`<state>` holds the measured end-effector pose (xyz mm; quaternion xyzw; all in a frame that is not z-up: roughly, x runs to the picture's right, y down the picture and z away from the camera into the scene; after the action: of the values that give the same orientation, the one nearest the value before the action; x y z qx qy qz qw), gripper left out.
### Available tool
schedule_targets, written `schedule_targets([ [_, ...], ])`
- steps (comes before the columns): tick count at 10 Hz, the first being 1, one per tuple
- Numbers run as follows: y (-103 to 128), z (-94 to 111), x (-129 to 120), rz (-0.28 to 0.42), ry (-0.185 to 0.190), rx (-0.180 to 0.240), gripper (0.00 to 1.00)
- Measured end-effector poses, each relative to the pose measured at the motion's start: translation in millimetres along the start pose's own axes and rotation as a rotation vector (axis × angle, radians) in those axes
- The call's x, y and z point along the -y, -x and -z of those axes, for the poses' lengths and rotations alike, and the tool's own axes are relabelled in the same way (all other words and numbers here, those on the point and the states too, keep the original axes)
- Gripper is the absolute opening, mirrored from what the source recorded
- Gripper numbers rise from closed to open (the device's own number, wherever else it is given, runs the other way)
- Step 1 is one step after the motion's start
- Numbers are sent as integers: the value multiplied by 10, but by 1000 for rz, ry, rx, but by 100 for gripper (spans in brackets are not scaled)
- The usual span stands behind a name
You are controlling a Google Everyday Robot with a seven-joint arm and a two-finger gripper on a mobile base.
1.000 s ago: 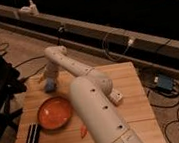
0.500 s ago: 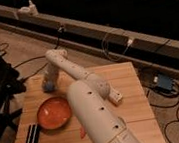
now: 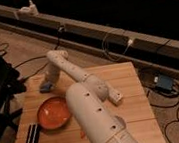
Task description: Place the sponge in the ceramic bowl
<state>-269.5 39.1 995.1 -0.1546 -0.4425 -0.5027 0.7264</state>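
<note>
The sponge (image 3: 46, 86) is a small light-blue block lying on the wooden table near its far left edge. My gripper (image 3: 50, 81) is at the end of the white arm (image 3: 89, 111) and sits right over the sponge, partly covering it. The ceramic bowl (image 3: 53, 113) is a wide orange-red dish with a darker rim. It stands on the table just in front of the sponge, nearer the camera.
A white rectangular box (image 3: 115, 97) lies mid-table, right of the arm. A black flat object (image 3: 31, 140) lies at the front left corner. Something small and orange (image 3: 82, 134) peeks out beside the arm. Cables (image 3: 114, 42) and a blue device (image 3: 161, 81) are on the floor.
The arm's near segment has shifted slightly. The gripper stays at the sponge, and the bowl has not moved.
</note>
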Motion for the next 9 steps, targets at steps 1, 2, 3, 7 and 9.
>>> schedule_targets([
  [1, -24, 43, 55, 6, -3, -14, 0],
  [2, -60, 187, 159, 16, -16, -37, 0],
  [3, -74, 303, 211, 24, -19, -50, 0],
  [7, 62, 570, 393, 46, 4, -59, 0],
  [9, 202, 673, 393, 43, 10, -39, 0],
])
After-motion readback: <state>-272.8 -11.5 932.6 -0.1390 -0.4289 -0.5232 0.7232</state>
